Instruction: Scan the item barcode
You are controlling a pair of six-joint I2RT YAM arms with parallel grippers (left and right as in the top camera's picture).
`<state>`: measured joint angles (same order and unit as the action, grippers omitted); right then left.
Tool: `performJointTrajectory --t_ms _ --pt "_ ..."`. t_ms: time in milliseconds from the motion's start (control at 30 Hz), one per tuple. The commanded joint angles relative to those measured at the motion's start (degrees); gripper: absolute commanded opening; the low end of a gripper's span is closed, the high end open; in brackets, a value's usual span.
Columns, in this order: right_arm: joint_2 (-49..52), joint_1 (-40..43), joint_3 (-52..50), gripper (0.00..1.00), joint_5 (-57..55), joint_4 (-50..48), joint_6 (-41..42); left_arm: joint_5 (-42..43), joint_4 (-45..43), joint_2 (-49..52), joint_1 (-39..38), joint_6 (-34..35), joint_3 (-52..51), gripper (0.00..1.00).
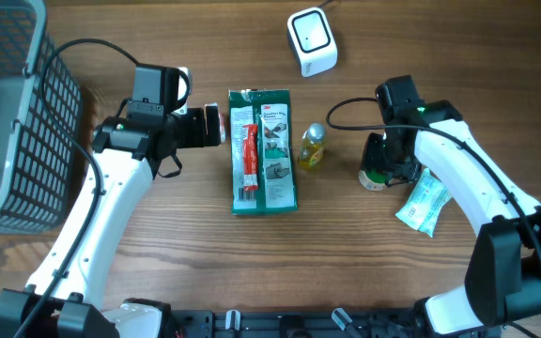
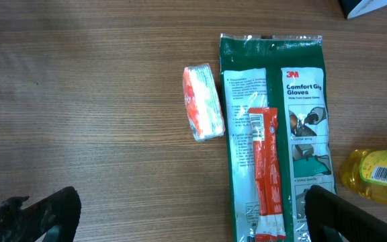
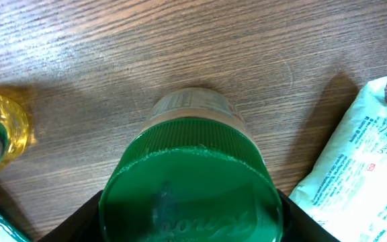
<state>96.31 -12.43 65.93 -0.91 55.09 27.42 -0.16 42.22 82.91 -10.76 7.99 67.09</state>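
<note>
Left wrist and overhead show the orange packet [image 2: 203, 102], print illegible.

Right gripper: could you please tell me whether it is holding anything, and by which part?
The right gripper flanks the jar at its green lid; whether it grips firmly cannot be told.

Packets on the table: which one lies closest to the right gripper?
The pale blue-green packet beside the green-lidded jar in the right gripper; the rest lie left of the yellow bottle.
</note>
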Motion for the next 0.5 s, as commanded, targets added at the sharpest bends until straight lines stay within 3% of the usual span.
performJointTrajectory --t_ms 0,100,167,233,300,467 --pt "1.0 0.1 -1.0 0.51 -2.9 -2.5 -7.3 -0.6 -0.2 -0.3 0.1 -0.2 0.6 1.0" --pt "1.0 0.1 -1.0 0.57 -2.9 -5.2 -22.3 -0.6 -0.2 -0.3 0.1 -0.2 0.6 1.0" --pt "1.0 0.1 -1.0 0.68 -3.0 -5.4 -24.7 -0.6 -0.2 -0.3 0.1 -0.2 0.6 1.0" --pt "1.0 0.1 -1.0 0.7 -2.9 -5.9 -24.2 -0.6 -0.2 -0.3 0.1 -0.2 0.6 1.0" --pt "1.0 0.1 -0.9 0.96 -2.9 -7.4 -21.9 -0.6 -0.2 -0.3 0.1 -0.2 0.6 1.0" --pt "1.0 0.1 11.8 1.0 2.4 0.5 -12.2 -0.6 -0.2 -0.3 0.1 -0.2 0.6 1.0"
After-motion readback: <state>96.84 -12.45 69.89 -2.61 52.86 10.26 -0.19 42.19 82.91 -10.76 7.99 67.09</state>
